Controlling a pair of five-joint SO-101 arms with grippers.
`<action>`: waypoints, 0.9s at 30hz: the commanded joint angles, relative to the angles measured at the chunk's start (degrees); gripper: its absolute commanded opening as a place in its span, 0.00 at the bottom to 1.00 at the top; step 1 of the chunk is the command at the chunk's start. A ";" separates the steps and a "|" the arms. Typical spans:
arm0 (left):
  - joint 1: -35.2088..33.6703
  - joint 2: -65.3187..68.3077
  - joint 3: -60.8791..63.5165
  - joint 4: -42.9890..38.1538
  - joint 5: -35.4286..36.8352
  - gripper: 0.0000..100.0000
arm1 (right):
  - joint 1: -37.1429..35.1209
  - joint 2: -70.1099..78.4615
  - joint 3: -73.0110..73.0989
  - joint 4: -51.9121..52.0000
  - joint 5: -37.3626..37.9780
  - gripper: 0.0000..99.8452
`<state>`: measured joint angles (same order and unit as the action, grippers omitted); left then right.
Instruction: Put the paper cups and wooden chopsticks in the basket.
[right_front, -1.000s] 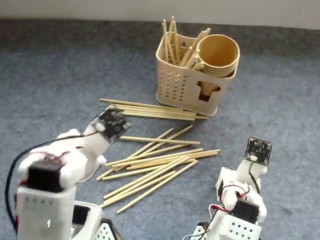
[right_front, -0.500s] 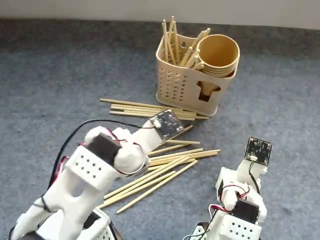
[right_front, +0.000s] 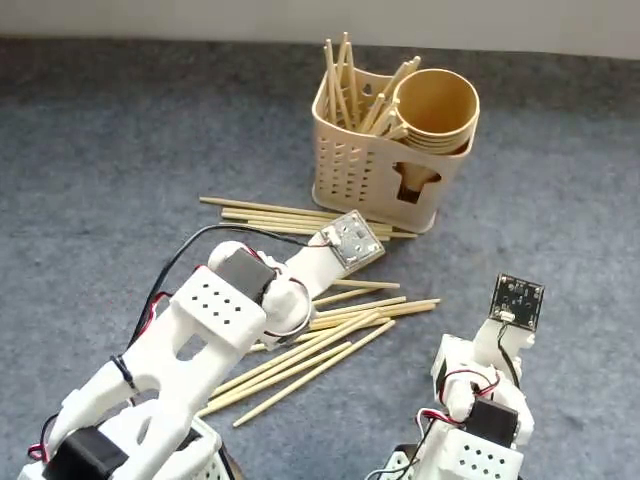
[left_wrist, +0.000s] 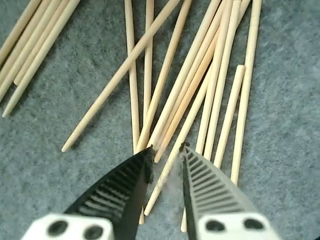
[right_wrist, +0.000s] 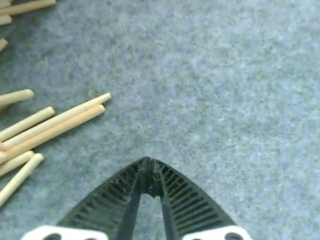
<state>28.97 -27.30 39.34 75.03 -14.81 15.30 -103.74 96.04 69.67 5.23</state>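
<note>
Grey carpet (right_front: 100, 150) holds scattered chopsticks (right_front: 390, 308). Over them the left gripper (left_wrist: 166, 151) hovers, narrowly parted. Nearby, the right gripper (right_wrist: 150, 175) sits closed.

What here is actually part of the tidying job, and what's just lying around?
Part of the job:
- loose chopsticks on the carpet
- basket, holding upright chopsticks and stacked paper cups
- left claw, open over the loose chopsticks

Just there:
- grey carpet
- right claw, shut, over bare carpet
</note>
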 joint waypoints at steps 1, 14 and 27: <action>1.01 -2.24 -1.27 1.85 0.35 0.09 | 0.66 -0.31 8.75 0.31 0.00 0.01; 6.02 -4.97 -1.89 0.88 0.70 0.10 | 0.66 -0.31 8.75 0.31 0.00 0.01; -0.22 10.33 -13.41 0.09 0.88 0.10 | 0.66 -0.31 8.75 0.31 0.00 0.01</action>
<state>28.70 -22.99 29.58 75.21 -13.14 15.30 -103.74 96.04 69.67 5.23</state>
